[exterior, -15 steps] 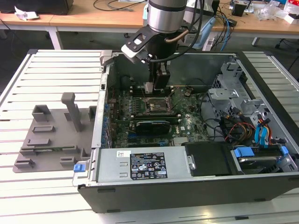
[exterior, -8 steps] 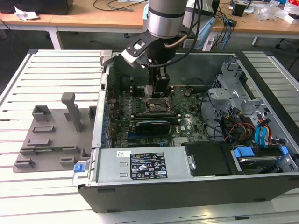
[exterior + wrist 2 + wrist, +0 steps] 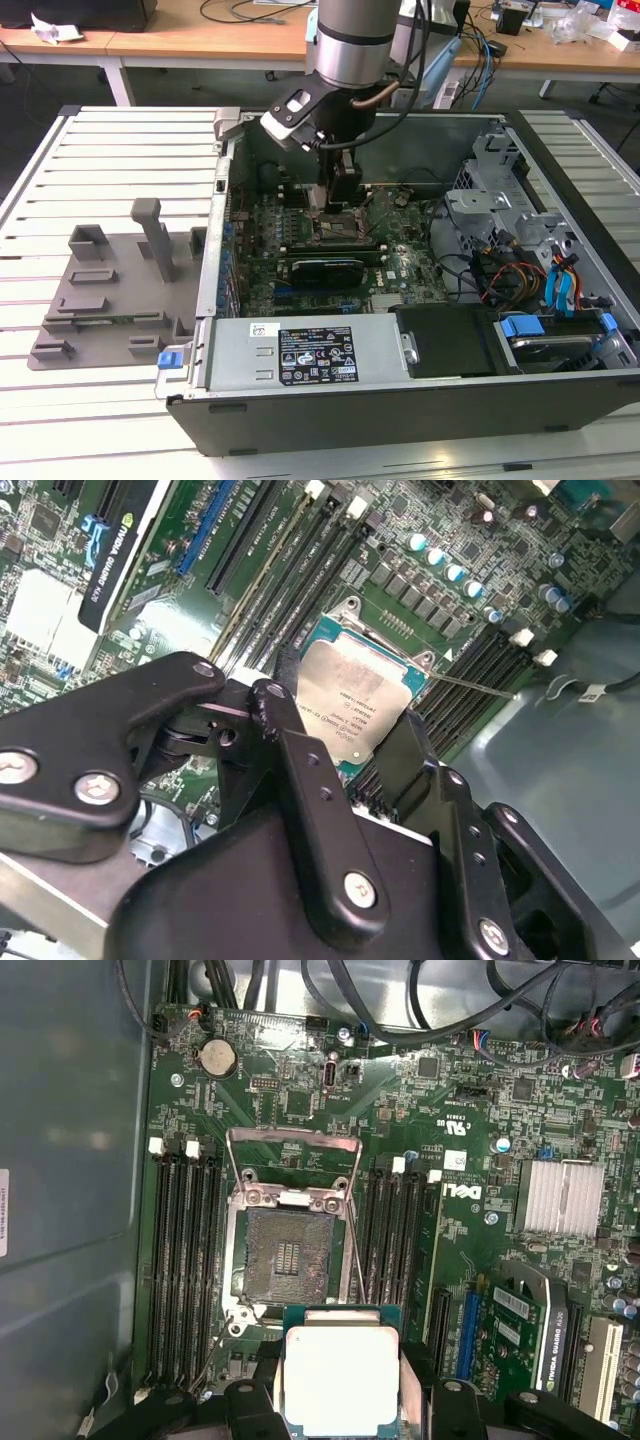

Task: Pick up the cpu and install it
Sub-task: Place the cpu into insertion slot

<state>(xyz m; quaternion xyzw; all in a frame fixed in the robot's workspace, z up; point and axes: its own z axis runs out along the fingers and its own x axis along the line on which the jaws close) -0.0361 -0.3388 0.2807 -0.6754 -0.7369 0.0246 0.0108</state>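
Inside the open computer case (image 3: 330,410), the motherboard (image 3: 300,1100) lay with its socket (image 3: 290,1255) uncovered. The gripper (image 3: 338,200) was clenched on the cpu (image 3: 340,1380), held above the board near the socket. Pickup looked complete and the install was under way; seating it would call for square alignment and a level descent.

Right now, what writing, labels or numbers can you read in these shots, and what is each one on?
Nothing I can quote:
the cpu: fine print on its metal top, too small to read.
black label, exterior view: white print and symbols, too small.
white sticker beside it: blurred.
white logo on the motherboard: a brand mark, left unquoted.
graphics card: brand print along its edge, left unquoted.
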